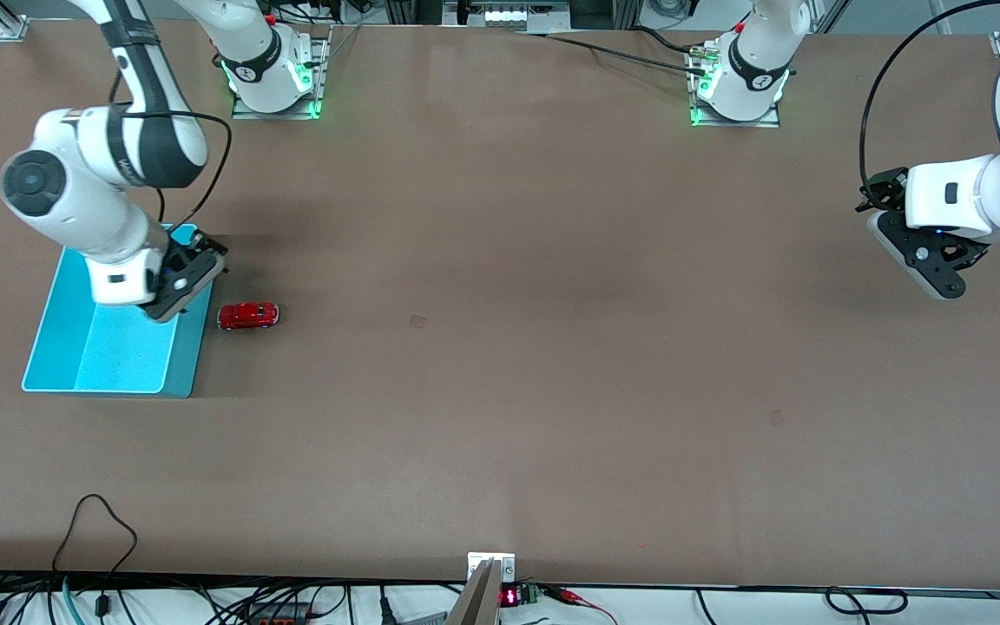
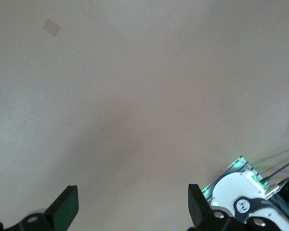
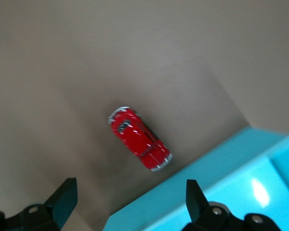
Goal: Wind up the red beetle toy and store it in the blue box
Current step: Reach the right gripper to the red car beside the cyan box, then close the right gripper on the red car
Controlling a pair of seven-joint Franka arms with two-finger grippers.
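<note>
We note the small glossy red beetle-shaped toy car [image 1: 248,315]: bright red body, silvery-white trim at both ends, dark wheels. We record the rectangular plastic blue box [image 1: 57,330] as light cyan-blue, its inside floor faintly speckled and its outer wall a slightly deeper teal. The flat table top [image 1: 552,347] is plain matte brown, with one small darker square patch near its middle. We see white arm shells with black joints, black gripper fingers [image 3: 62,197], and green lights at both arm bases.
</note>
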